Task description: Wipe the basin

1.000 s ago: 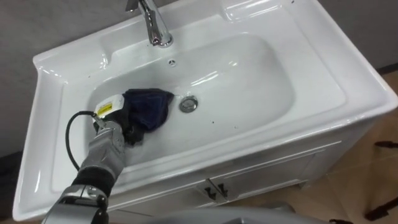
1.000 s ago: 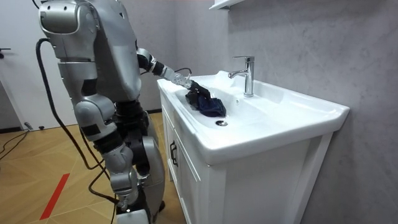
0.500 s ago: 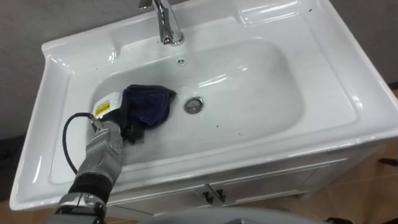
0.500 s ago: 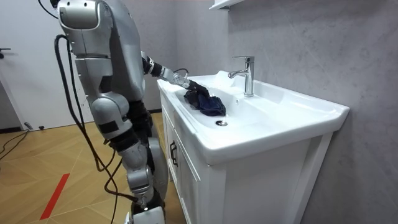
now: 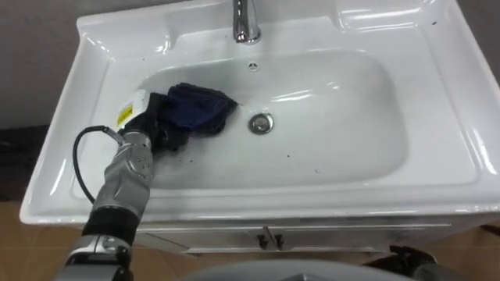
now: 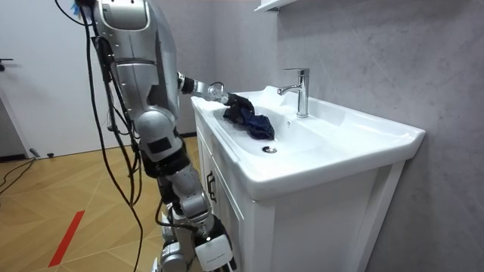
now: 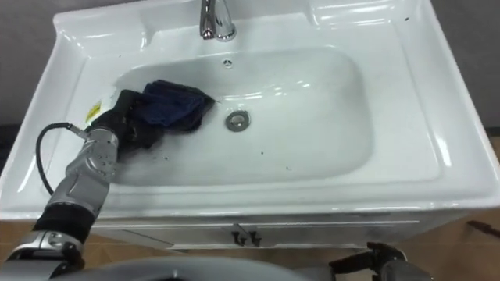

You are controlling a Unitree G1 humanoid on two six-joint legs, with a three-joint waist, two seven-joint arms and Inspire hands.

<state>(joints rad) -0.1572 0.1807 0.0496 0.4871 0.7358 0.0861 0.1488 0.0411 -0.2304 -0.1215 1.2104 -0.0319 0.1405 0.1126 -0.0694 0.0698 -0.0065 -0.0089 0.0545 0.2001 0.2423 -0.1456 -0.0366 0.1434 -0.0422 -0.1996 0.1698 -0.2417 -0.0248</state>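
1. Stands close against the front of the white cabinet (image 6: 227, 219), left arm reaching over the rim and down into the basin (image 5: 344, 117).
2. Grips a dark blue cloth (image 5: 201, 109) in the left robot hand (image 5: 154, 129), closed on the cloth's near edge as far as dark fingers can be told from dark fabric.
3. Holds the cloth bunched rather than spread, low on the left slope of the bowl, just left of the drain (image 5: 261, 122) and in front of the tap (image 5: 247, 25), touching neither.
4. Looks, judging from this, to be in the middle of wiping, with contact on the left part of the bowl alone.
5. Cannot tell which areas already count as wiped: no smear or wet trail to go by on the white surface.
6. Leaves, by the look of it, the floor of the bowl past the drain and the whole right half, dotted with a few small dark specks (image 5: 287, 155).
7. Leaves also, probably, the flat counter (image 5: 457, 101) around the bowl and the foot of the tap, if counted in the task.
8. Calls next, most likely, for a sweep rightward across the drain, with the bunch flattened for more contact and care not to drag the cloth into the drain opening.
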